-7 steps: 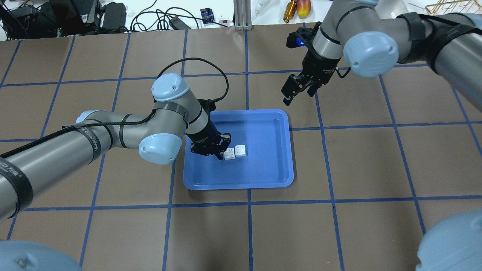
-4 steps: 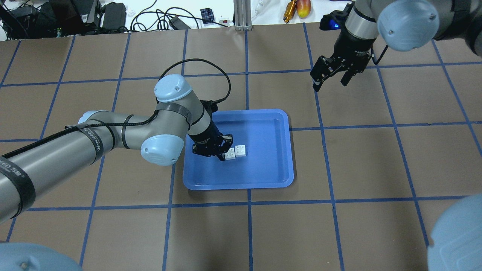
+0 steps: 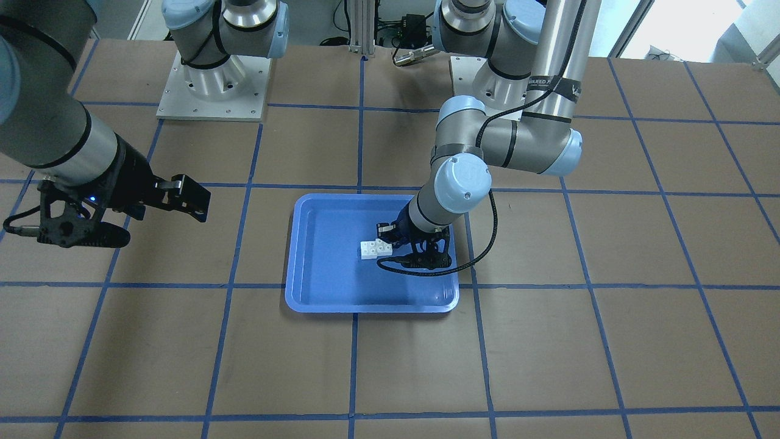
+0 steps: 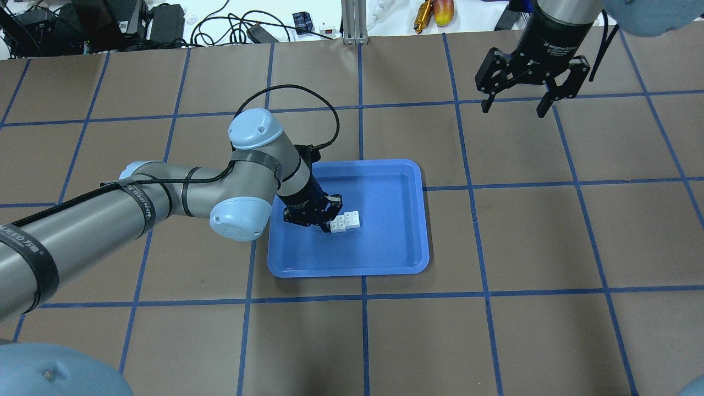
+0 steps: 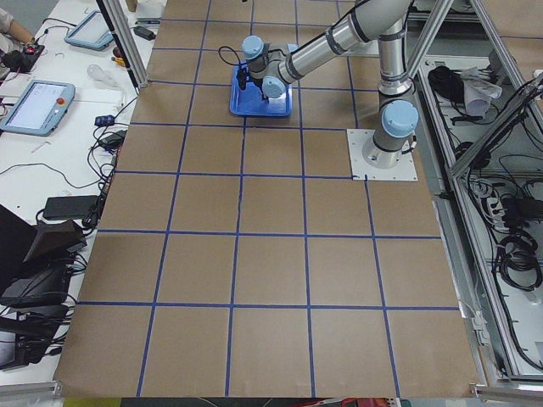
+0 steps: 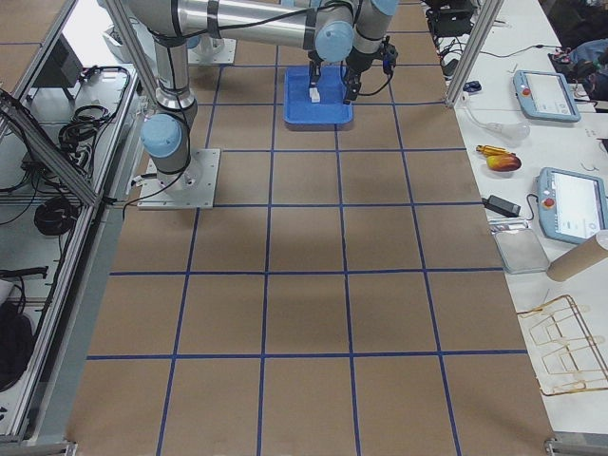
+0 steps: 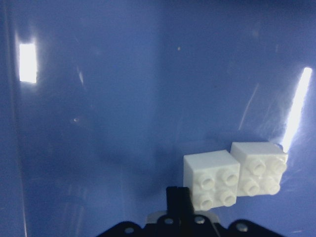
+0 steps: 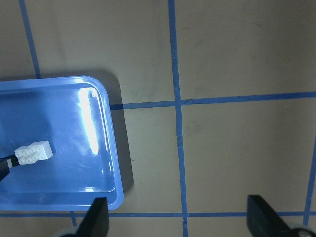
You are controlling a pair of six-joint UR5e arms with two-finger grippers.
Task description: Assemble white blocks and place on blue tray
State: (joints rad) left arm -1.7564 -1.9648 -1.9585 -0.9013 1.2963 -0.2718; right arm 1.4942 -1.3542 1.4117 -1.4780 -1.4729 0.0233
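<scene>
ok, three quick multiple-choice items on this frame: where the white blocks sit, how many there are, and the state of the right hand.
1. Where are the white blocks?
A. On the bare table
B. Inside the blue tray
C. In the right hand

2. How many white blocks are in view?
A. One
B. Three
C. Two

3. What state is the right hand in?
A. Open and empty
B. Shut on a block
C. Shut on the tray's rim

Answers:
1. B: the white blocks rest on the floor of the blue tray.
2. C: the left wrist view shows two studded bricks side by side and touching, not stacked.
3. A: the right hand hangs over the table away from the tray, its fingers spread with nothing between them.
</scene>
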